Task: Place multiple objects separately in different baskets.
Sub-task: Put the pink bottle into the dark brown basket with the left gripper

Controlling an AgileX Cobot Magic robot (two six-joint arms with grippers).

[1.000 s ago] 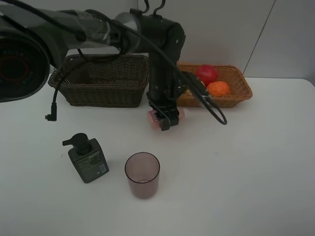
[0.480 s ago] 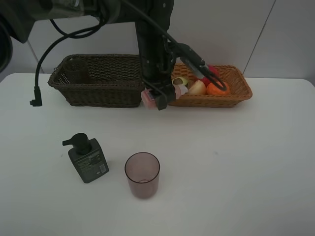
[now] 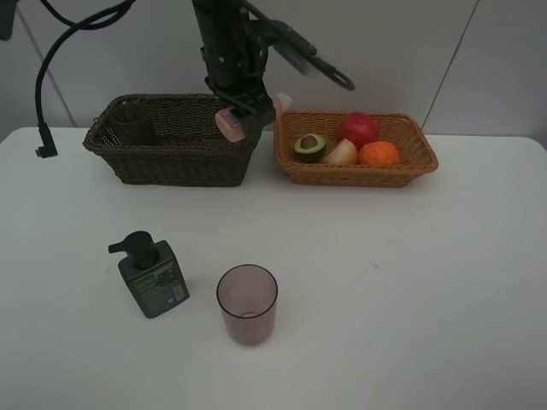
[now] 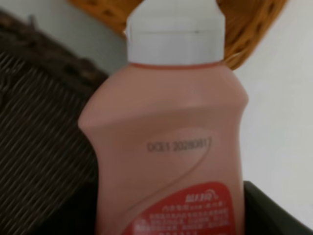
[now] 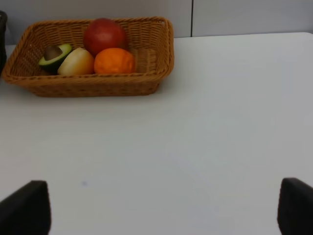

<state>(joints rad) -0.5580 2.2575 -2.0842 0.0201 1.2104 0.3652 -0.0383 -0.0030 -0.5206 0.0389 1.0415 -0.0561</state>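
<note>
My left gripper [image 3: 239, 113] is shut on the small pink bottle [image 3: 229, 123], which hangs tilted over the right end of the dark brown basket [image 3: 175, 162]. In the left wrist view the pink bottle [image 4: 171, 147] fills the frame, white cap away from the camera. A brownish cup [image 3: 133, 128] stands in that basket's left end. The light tan basket [image 3: 412, 167] holds the red apple [image 3: 360, 128], tangerine [image 3: 379, 153], peach-coloured fruit [image 3: 343, 153] and avocado half [image 3: 309, 145]. My right gripper [image 5: 159, 210] is open above bare table, short of the tan basket [image 5: 98, 84].
A dark green pump bottle [image 3: 152, 275] stands on the white table at front left. A second translucent cup [image 3: 247, 303] stands upright beside it. A black cable [image 3: 43, 102] hangs from the left arm at the far left.
The left arm has lifted the pink bottle off the table in front of the baskets and carried it up and back-left, over the dark basket's right end. The fruit is now uncovered.
</note>
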